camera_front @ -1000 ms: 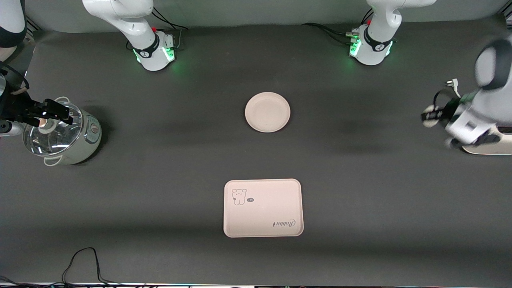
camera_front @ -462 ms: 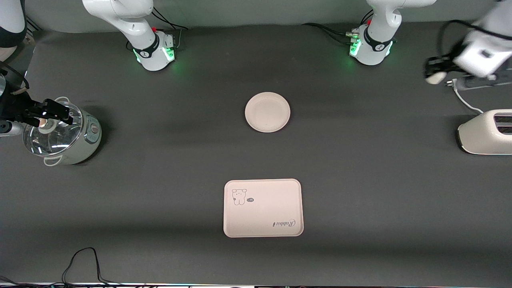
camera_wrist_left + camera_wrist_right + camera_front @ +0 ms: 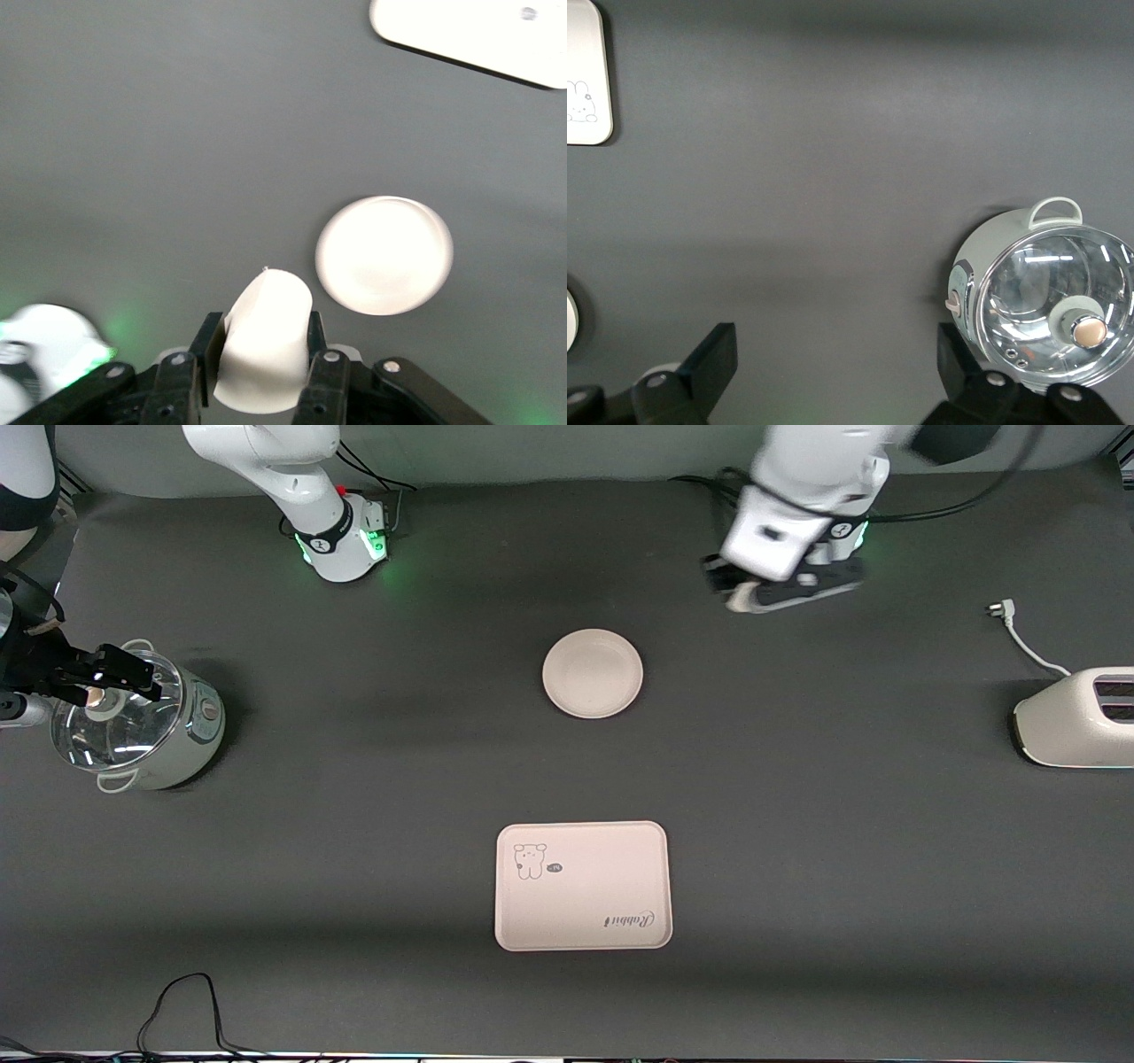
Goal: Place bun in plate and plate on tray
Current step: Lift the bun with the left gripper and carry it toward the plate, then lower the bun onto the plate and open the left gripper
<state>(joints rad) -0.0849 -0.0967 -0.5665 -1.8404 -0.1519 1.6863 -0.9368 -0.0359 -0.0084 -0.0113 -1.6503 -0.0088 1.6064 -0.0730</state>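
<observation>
The left gripper (image 3: 263, 372) is clamped on the bun (image 3: 262, 340), up in the air over bare table near the left arm's base and the plate (image 3: 593, 673). The right gripper (image 3: 833, 363), fingers spread wide, waits over bare table beside the glass-lidded pot (image 3: 133, 722). The tray (image 3: 582, 886) lies nearer the front camera than the plate, well apart.
</observation>
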